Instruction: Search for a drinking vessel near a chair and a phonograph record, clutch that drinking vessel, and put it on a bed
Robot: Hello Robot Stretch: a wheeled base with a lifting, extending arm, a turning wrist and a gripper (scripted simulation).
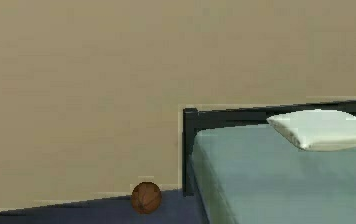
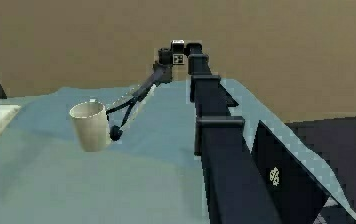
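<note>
Forward view: the bed (image 1: 276,180) stands against a plain beige wall. A brown ball (image 1: 146,196) on the floor beside its dark frame could obstruct the base. The cover is smooth and blue-grey, the pillow (image 1: 321,128) plump and white.

Arm side view: a cream cylindrical mug (image 2: 89,125) shows at the gripper (image 2: 116,132), against the cover. We judge it may topple on soft bedding if released tilted. We cannot tell the fingers' state, nor whether they hold it.
</note>
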